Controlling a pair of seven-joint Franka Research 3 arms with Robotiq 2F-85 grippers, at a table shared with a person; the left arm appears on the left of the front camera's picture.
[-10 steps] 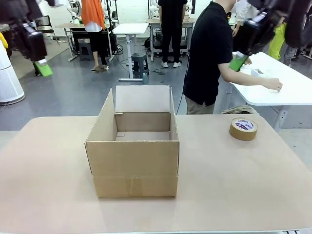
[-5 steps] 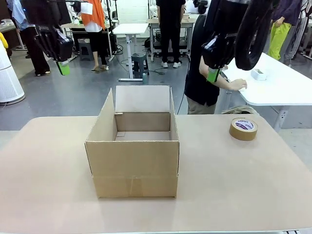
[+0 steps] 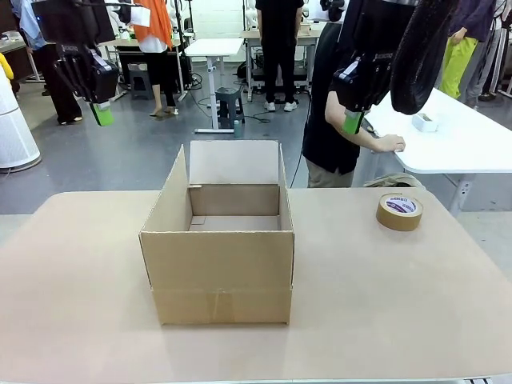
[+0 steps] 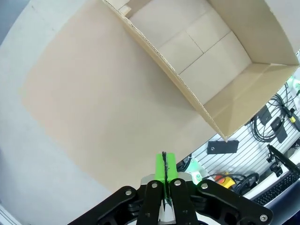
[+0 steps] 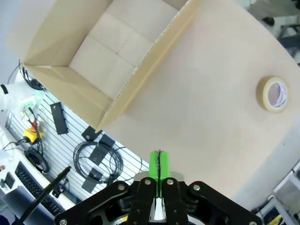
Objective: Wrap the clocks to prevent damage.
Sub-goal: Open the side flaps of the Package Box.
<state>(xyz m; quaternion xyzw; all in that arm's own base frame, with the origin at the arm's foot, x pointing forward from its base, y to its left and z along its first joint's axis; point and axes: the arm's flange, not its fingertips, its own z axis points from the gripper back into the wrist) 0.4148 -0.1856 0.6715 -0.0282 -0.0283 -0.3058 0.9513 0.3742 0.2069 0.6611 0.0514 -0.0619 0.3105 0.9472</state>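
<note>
Cardboard takes up the near middle of the front view: an open box [image 3: 220, 240] standing on the tan table [image 3: 384, 304], its flaps up. Seen from above in the wrist views, its floor is bare. To the right, a little farther back and well apart from the box, a brown tape roll [image 3: 399, 211] lies flat on the table.

Where the clocks are I cannot tell. By my judgement they will be rigid but fragile, with a glass face and thin hands, probably light. They should be held by the case rim or the sides, never across the face, with a gentle squeeze. A smooth case could slip between the pads. I cannot make out what wrapping sheet is meant for them either.

Higher and farther back, the left gripper [image 3: 102, 114] hangs in the upper left and the right gripper [image 3: 350, 122] in the upper right, both well above the table. Each is clenched, its green pads pressed together on nothing.

Beyond the table a person [image 3: 336, 88] in a black shirt stands partly behind the right arm. One hand [image 3: 390, 143] rests on a white table [image 3: 472, 152] at the right edge. What that hand is reaching for is too small to tell.
</note>
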